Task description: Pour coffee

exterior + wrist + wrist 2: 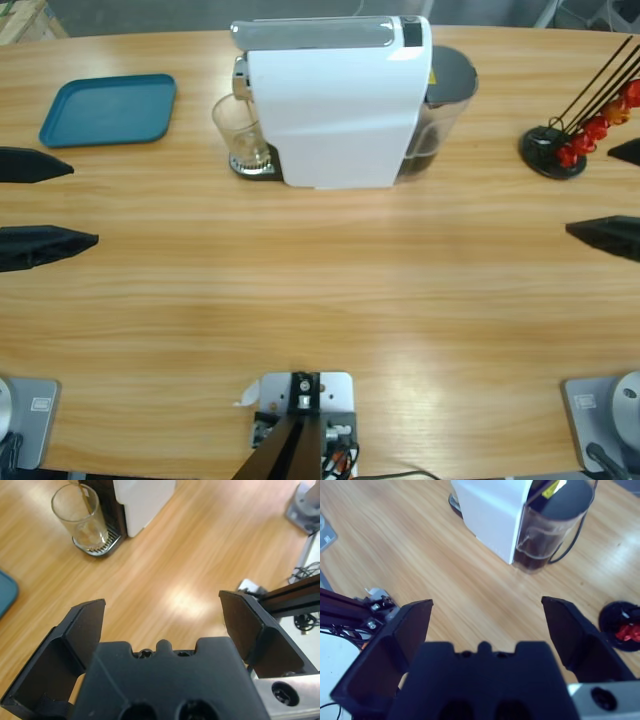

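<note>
Clear glass stands under white coffee machine, both pincers apart.

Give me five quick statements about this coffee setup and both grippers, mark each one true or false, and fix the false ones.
1. The clear drinking glass stands on the drip tray of the white coffee machine. True.
2. The glass is full of coffee. False: it looks empty, no dark liquid shows in it.
3. The left gripper holds the glass. False: its jaws are open over bare wooden table, apart from the glass.
4. The teal rectangular tray has nothing on it. True.
5. The right gripper is shut on a red capsule. False: it is open and empty; the red capsules hang on the black wire capsule stand.
</note>
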### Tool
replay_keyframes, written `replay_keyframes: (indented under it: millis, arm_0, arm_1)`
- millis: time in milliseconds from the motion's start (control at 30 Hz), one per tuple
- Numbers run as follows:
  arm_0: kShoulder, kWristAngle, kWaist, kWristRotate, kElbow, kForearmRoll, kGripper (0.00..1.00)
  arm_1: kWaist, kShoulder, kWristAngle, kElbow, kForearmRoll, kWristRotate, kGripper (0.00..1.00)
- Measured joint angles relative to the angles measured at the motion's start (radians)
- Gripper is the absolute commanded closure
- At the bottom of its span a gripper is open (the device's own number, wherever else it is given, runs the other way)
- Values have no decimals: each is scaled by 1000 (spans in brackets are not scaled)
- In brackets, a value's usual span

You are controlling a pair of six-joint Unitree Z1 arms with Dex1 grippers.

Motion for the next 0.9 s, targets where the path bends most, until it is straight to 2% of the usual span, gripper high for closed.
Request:
replay_keyframes:
  millis: [133, 333, 767, 900]
  arm_0:
    - [-46, 0, 0, 2, 25, -16, 4]
    - [-116, 0, 1, -15, 155, -115, 9]
    - [-173, 3, 1, -41, 245, -256, 4]
    - [-232, 63, 1, -80, 290, -313, 0]
  arm_1:
    - [0, 17, 0, -14, 5, -1, 0]
    - [0, 30, 0, -22, 5, -13, 0]
    - [0, 38, 0, -30, -10, -24, 0]
    - [0, 38, -3, -29, -10, -24, 0]
